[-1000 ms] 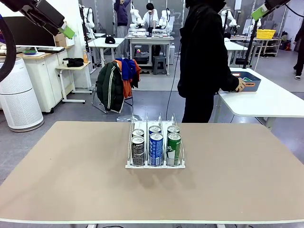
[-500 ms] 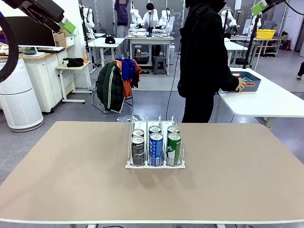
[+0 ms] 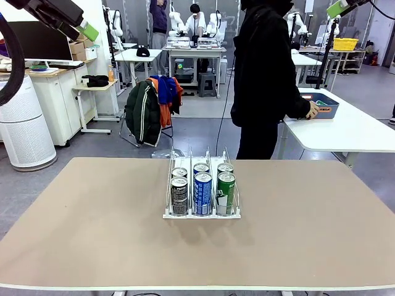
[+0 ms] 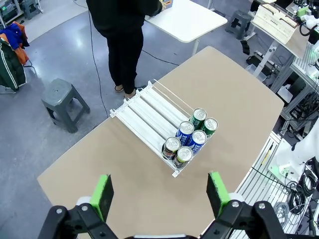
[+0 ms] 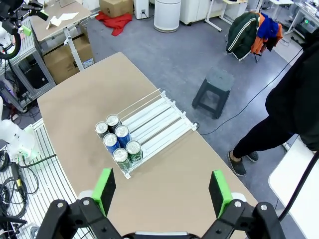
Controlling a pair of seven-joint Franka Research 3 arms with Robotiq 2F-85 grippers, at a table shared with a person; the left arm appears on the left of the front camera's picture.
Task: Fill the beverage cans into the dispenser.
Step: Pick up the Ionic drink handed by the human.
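Location: six beverage cans (image 3: 202,192) stand upright in the dispenser (image 3: 201,215) at the centre of the table (image 3: 308,234). They form two rows of three at its lower end: black, blue and green, one colour to each lane. The upper stretch of every lane is bare. No loose can lies on the table.

Grippers: the left gripper (image 3: 83,28) hangs in the upper left corner of the front view and the right gripper (image 3: 338,8) in the upper right. Both are well above the table. In each wrist view the green pads stand wide apart with nothing between them.

Person: stands beyond the table's far edge, one hand (image 3: 313,110) at a blue tub (image 3: 330,105) on a white side table at right. The tub's contents are too small to make out.

Handling, as judged: the cans are stiff along their height but thin-walled, so a hard pinch would dent them. The printed sides are smooth and likely slippery. Filled cans would carry real weight. The best hold is across the body near mid-height, with the can kept upright. The wire dividers leave little side room once a can is in its lane.

Change from the earlier frames: both grippers sit slightly higher in the front view. Cans, dispenser and person are unmoved.
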